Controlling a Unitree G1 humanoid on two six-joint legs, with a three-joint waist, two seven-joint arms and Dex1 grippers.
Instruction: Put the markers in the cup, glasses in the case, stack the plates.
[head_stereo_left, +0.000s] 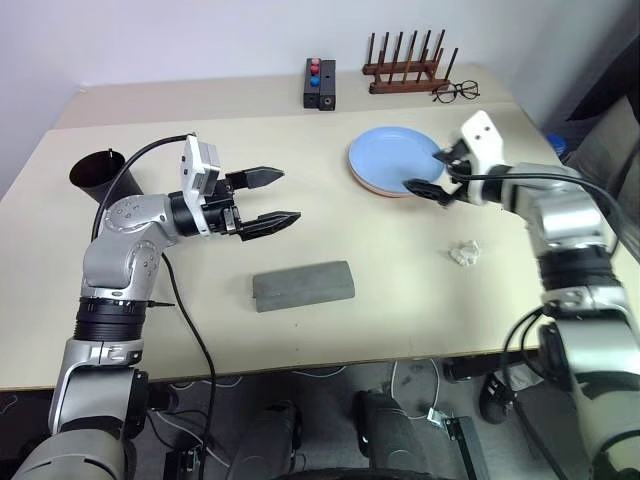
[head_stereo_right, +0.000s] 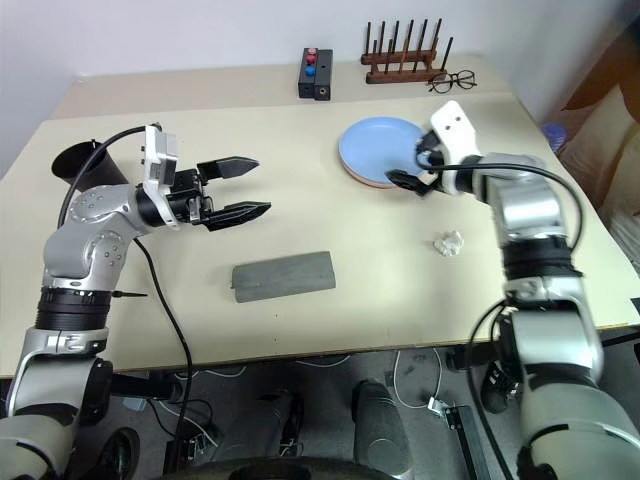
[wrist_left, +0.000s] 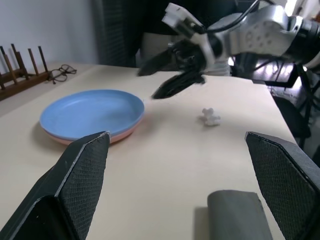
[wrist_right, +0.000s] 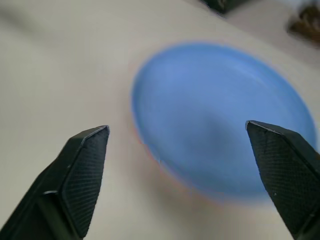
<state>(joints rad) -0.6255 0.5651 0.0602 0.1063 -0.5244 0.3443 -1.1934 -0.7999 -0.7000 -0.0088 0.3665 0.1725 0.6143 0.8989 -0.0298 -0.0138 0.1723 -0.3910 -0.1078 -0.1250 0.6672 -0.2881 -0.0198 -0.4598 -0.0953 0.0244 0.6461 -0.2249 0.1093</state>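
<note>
Beige tabletop (head_stereo_left: 400, 290) carries the stacked plates (head_stereo_left: 390, 160) at upper right, just beside the right end effector's (head_stereo_left: 432, 172) spread fingers.

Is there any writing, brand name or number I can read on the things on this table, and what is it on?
None can be read.
Small black box with red and blue buttons: no legible label.
Blue plate, grey case, black cup: plain, no print visible.
White housings on the robot's wrists: no marking I can make out.
</note>
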